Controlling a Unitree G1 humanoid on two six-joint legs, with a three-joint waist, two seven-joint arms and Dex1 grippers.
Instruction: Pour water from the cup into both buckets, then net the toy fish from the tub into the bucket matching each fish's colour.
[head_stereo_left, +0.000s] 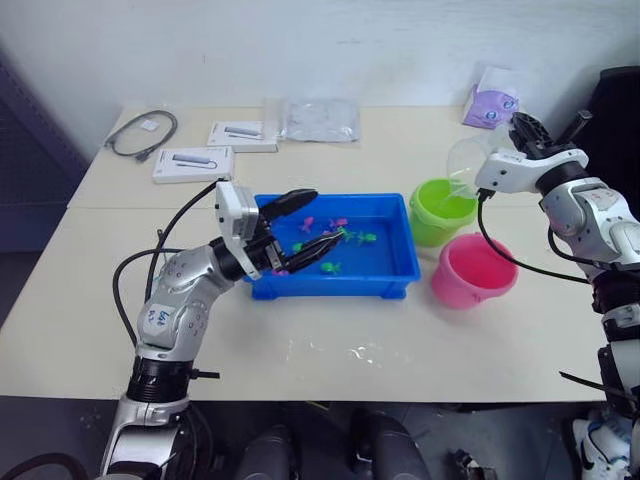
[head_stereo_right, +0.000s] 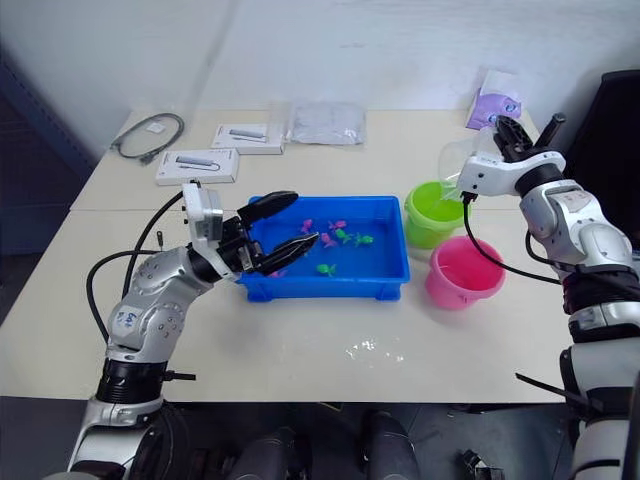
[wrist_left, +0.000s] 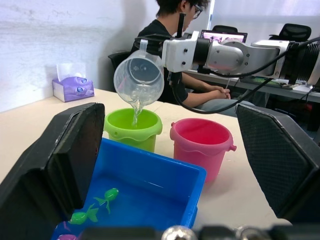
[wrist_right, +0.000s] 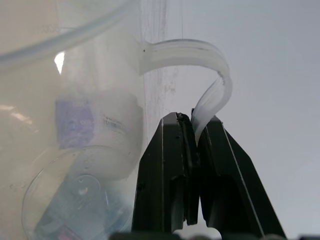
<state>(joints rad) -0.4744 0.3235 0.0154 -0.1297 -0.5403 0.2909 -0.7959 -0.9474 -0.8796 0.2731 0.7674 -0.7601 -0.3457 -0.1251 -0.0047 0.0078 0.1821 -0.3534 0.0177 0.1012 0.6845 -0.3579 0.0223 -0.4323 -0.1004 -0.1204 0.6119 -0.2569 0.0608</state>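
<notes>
Behind the cup (wrist_right: 75, 125), blurred purple box (wrist_right: 75, 122).

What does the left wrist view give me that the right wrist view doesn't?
Left wrist view alone: water streaming from the cup into the green bucket, the pink bucket beside it, the blue tub with green fish, a tissue box, a seated person, and the open left hand.

Right wrist view alone: the right hand pinching the cup's handle close up.

Both: the tilted clear cup.
</notes>
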